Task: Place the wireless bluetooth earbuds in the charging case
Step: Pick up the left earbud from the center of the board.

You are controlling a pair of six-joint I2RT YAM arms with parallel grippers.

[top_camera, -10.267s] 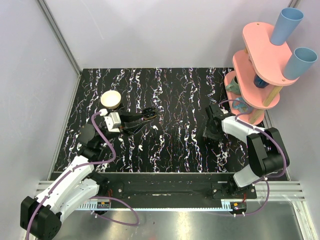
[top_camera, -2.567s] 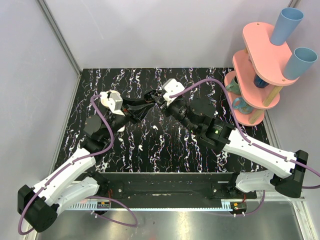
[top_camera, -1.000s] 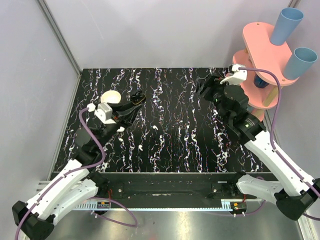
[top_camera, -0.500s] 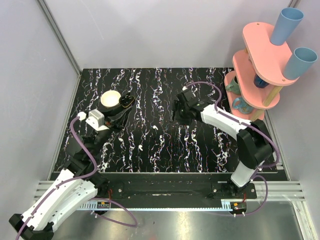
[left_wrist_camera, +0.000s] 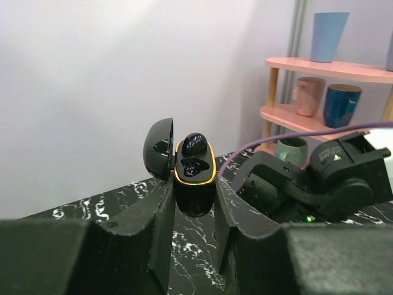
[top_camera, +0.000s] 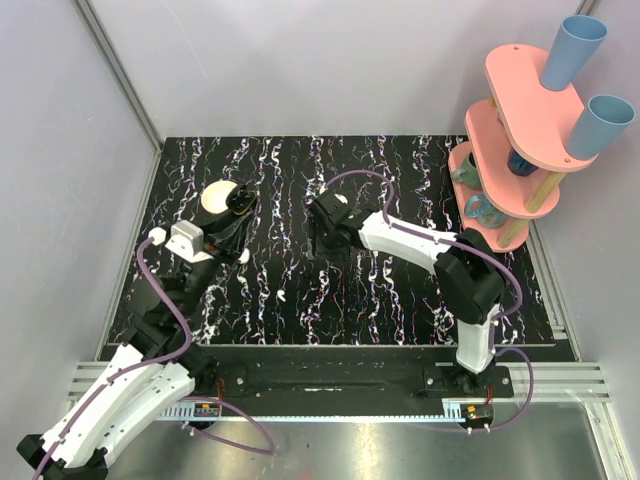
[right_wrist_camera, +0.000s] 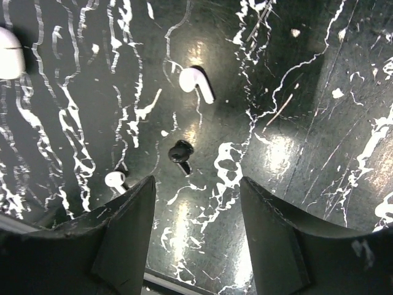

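Note:
My left gripper (top_camera: 241, 203) (left_wrist_camera: 194, 188) is shut on a black open clamshell earbud case (left_wrist_camera: 195, 178) with an orange-lit rim. One black earbud (left_wrist_camera: 194, 142) sits in it. The cream round dish lies on the table right behind that gripper. My right gripper (top_camera: 322, 238) (right_wrist_camera: 195, 192) is open and empty, pointing down at mid-table. Below it lie two white earbuds (right_wrist_camera: 196, 83) (right_wrist_camera: 114, 179) and a black earbud (right_wrist_camera: 180, 152) between them, just ahead of the fingertips. One white earbud also shows in the top view (top_camera: 283, 296).
A pink tiered stand (top_camera: 520, 110) with blue cups (top_camera: 576, 50) stands at the far right. Grey walls close the table's back and left. A white rounded object (right_wrist_camera: 8, 60) is cut off at the right wrist view's upper left edge.
My right arm has swung from the far right to the table's middle and now hangs over the loose earbuds. My left gripper has drawn back left toward the cream dish, still holding the black case.

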